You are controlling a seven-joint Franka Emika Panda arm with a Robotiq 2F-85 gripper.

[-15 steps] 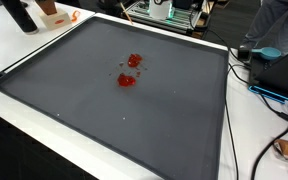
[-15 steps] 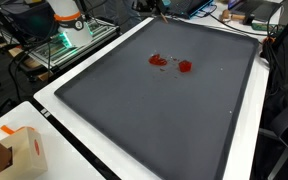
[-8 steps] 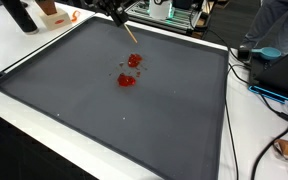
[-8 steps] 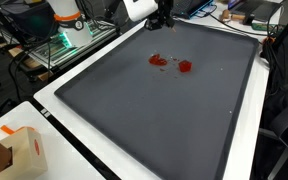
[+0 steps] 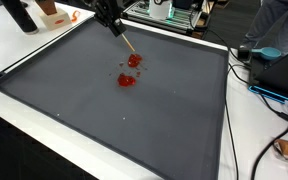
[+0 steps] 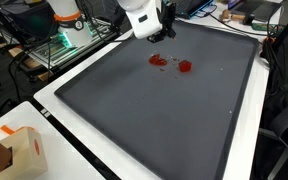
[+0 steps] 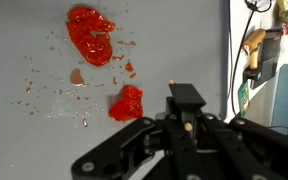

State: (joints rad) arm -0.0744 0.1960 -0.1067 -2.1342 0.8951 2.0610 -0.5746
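Currently the claw [image 5: 114,28] is cut off at the 12 o'clock edge in an exterior view, and only its black linkage fills the 6 o'clock part of the wrist view [image 7: 187,120]. It is clenched on a thin tan stick [image 5: 127,42], which slants down toward 5 o'clock. In the wrist view the stick is seen end-on, and most of it is hidden behind a dark block. In an exterior view [image 6: 158,34] the stick cannot be made out.

The smaller red blob [image 7: 127,103] is glossy and lumpy. It lies just beside the claw at 10 o'clock. The larger red blob [image 7: 91,33] has an irregular edge and sits well apart at 11 o'clock. Fine red specks [image 7: 54,95] are scattered between the two blobs at 9 o'clock.

Both blobs rest near the middle of a matte dark grey mat [image 5: 164,120], which lies on a white surface [image 5: 24,50].
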